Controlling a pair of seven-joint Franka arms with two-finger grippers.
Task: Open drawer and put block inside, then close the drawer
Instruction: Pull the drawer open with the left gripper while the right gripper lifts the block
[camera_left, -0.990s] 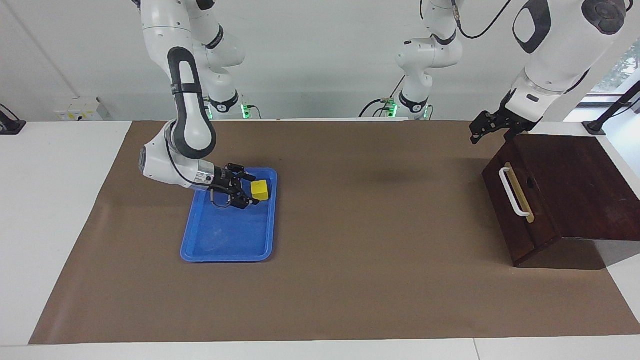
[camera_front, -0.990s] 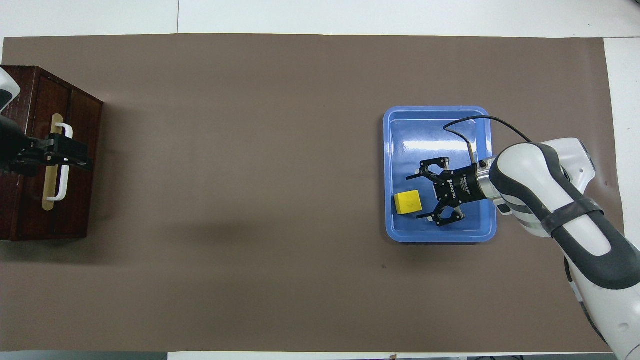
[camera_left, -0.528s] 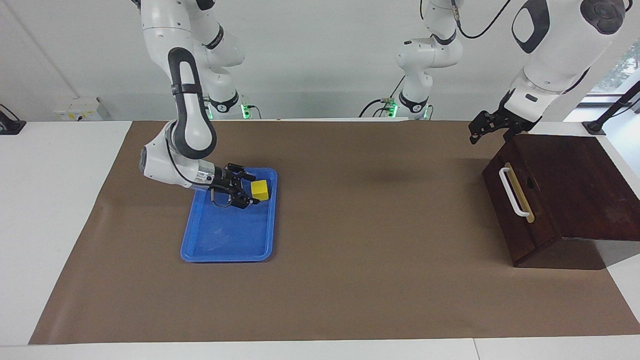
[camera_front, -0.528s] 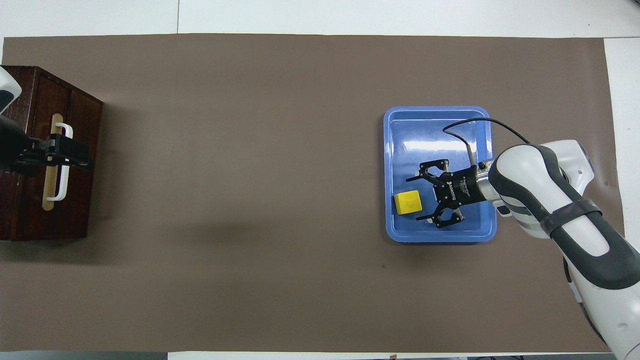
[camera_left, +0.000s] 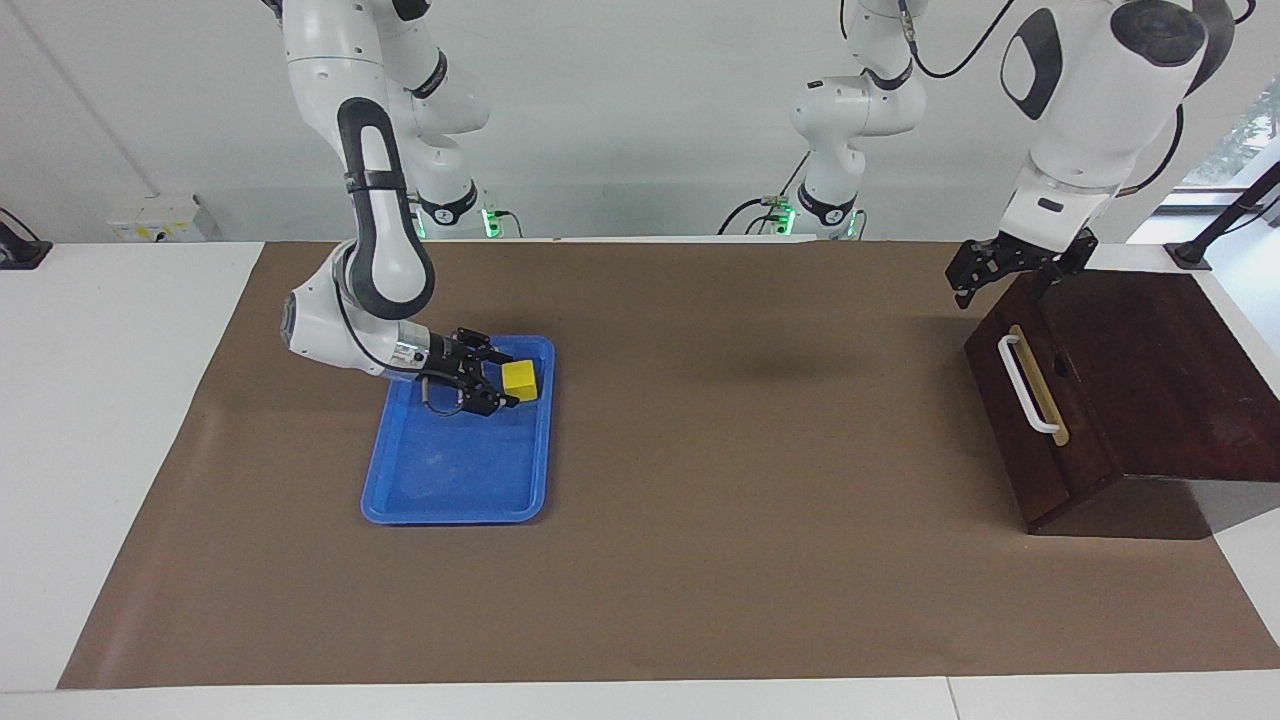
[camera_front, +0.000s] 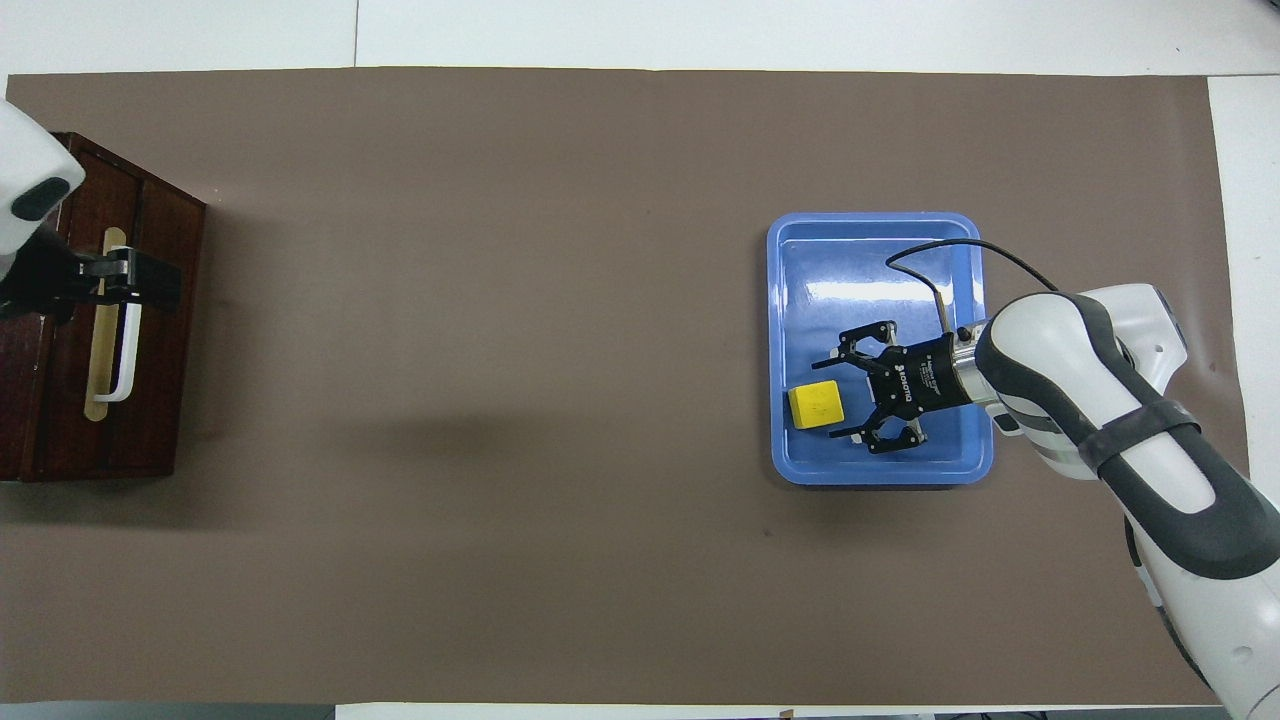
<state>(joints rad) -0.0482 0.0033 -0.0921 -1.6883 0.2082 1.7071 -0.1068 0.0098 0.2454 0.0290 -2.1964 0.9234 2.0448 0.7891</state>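
right gripper (camera_left: 500, 375) spread open beside block (camera_left: 520, 379) in blue tray (camera_left: 455, 480) at centre-left, left gripper (camera_left: 975, 285) at upper right over closed drawer (camera_left: 1035, 400), wide open

White table (camera_left: 120, 420) under a brown mat (camera_left: 760, 560) — plain white wall (camera_left: 620, 120), window (camera_left: 1245, 130) at one corner.

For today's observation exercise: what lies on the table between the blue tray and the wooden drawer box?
Nothing: in both views only bare brown mat lies between the blue tray and the drawer box.
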